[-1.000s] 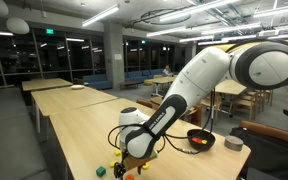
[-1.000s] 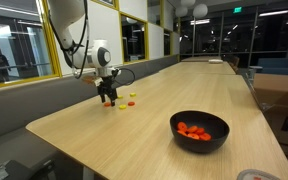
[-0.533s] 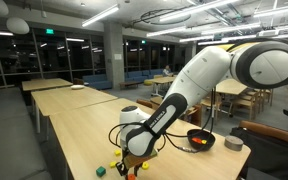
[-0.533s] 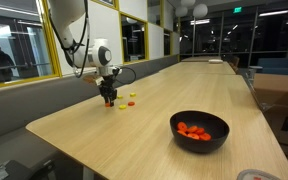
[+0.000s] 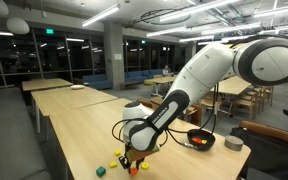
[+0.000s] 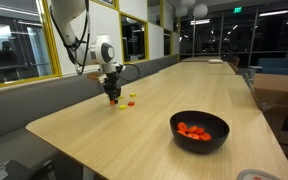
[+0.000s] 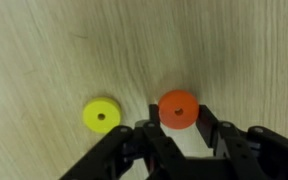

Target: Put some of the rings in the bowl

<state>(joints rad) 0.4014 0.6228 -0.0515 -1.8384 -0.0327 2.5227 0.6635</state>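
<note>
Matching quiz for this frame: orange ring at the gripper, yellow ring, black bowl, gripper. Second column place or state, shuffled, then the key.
Things:
1. orange ring
2. yellow ring
3. bowl
4. gripper

Place or state:
A. holds orange and red pieces
B. shut on a ring
C. between the gripper's fingers
D. loose on the table, just outside the gripper

Pairs: 1-C, 2-D, 3-A, 4-B
</note>
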